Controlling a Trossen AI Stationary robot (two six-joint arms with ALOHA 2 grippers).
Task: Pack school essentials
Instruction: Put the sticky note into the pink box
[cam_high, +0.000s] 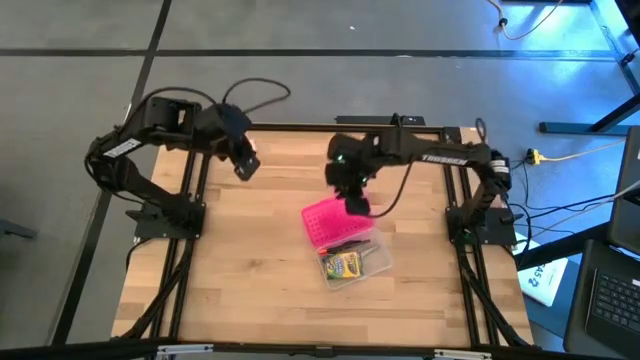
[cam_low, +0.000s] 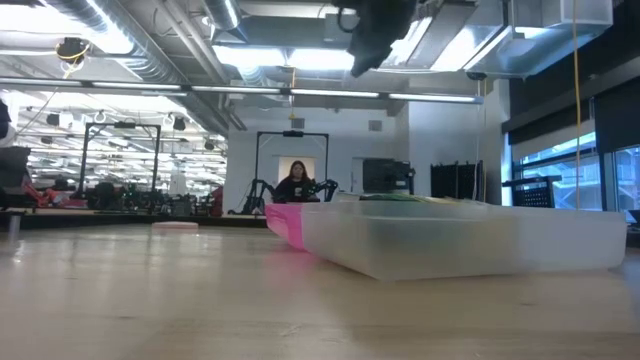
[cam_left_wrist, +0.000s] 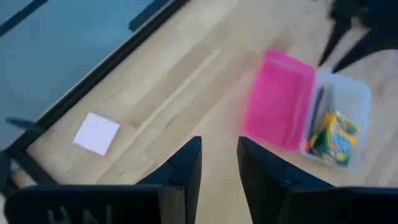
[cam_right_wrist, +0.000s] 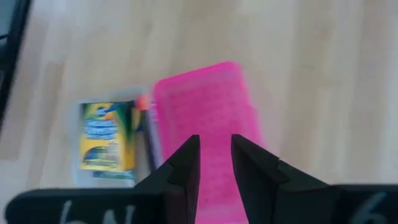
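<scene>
The clear case (cam_high: 352, 262) lies on the table (cam_high: 230, 270) right of centre, its long axis slanting from far left to near right, with the pink lid (cam_high: 335, 224) lying open beside its far-left side and the crayon box (cam_high: 344, 266) showing in the uncovered case beside a dark pen or pencil. The right gripper (cam_right_wrist: 214, 155) hangs directly above the pink lid, jaws a narrow gap apart and holding nothing, so the lid lies straight below them. The left gripper (cam_left_wrist: 219, 158) waits over the far-left table, well apart from the case, its jaws also a small gap apart and empty. The right arm is plainly nearer for any move on the lid.
</scene>
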